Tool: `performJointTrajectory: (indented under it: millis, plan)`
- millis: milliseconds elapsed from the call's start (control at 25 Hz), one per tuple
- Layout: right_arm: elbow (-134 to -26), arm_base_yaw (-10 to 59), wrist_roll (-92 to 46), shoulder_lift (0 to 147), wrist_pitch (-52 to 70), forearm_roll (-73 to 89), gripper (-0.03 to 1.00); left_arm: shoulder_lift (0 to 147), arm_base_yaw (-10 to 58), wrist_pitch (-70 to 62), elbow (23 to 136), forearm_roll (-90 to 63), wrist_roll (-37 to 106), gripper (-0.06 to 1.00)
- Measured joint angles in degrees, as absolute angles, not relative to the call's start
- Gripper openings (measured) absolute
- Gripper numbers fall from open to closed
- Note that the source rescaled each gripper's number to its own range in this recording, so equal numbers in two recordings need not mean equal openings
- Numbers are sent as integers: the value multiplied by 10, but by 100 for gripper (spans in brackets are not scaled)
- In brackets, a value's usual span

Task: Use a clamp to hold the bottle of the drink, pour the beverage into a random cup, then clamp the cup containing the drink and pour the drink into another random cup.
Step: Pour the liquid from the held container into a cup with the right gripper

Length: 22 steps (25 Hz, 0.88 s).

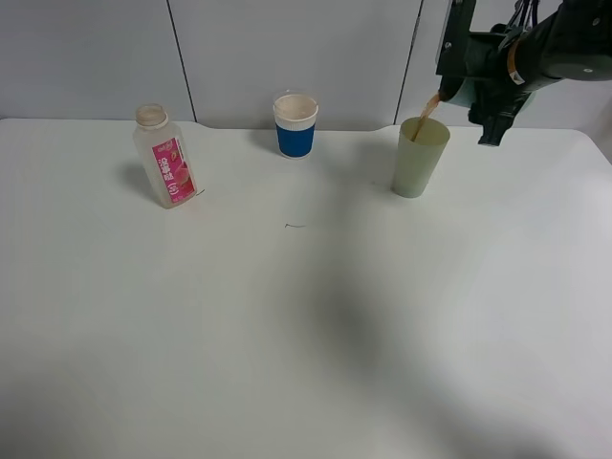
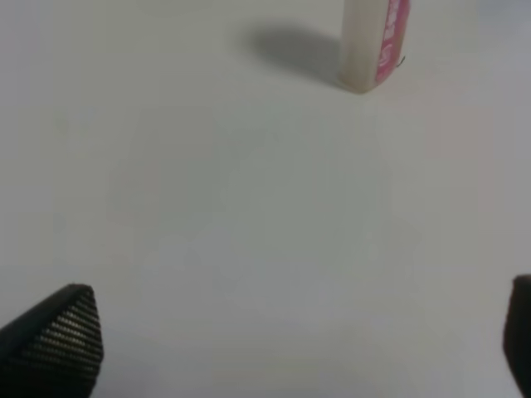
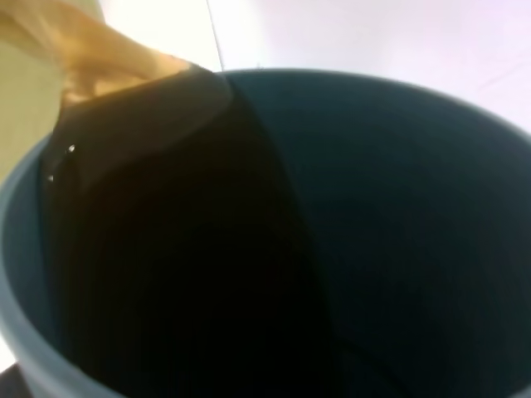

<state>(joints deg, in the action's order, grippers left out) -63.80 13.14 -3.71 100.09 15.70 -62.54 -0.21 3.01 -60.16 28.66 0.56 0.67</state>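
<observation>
The right gripper (image 1: 478, 100) holds the teal cup (image 3: 332, 232) tipped above the tall pale green cup (image 1: 419, 158), near the far right part of the tabletop (image 1: 306, 325). A thin brown stream of the beverage (image 1: 427, 113) runs from the lip of the teal cup into the green one. In the exterior view the teal cup is almost hidden behind the gripper, and the right fingers are not seen clearly; I judge that they are pressed onto the wall of the teal cup, because the cup stays tilted in the air.

The teal cup looks like thin plastic, so it is probably light and its wall gives a little under pressure. A hold around the middle of the wall seems better than one at the rim, where it could bend and slip. With the liquid leaving, it becomes even lighter.

The pale green cup is tall and narrow at its base, so I think a small push at the rim could tip it.

The left gripper (image 2: 299, 348) hovers high over the bare tabletop with its fingers (image 2: 58, 340) spread wide and nothing between them. The bottle (image 1: 166, 156) stands upright, well apart from the cups. The blue cup with white rim (image 1: 295, 124) stands between them, further back.
</observation>
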Motion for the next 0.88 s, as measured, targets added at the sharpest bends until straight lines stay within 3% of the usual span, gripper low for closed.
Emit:
performJointTrajectory:
  millis: [880]
  plan:
    - [-638, 138, -37, 1001, 167, -705, 0, -2, 30, -602, 287, 6, 7, 93]
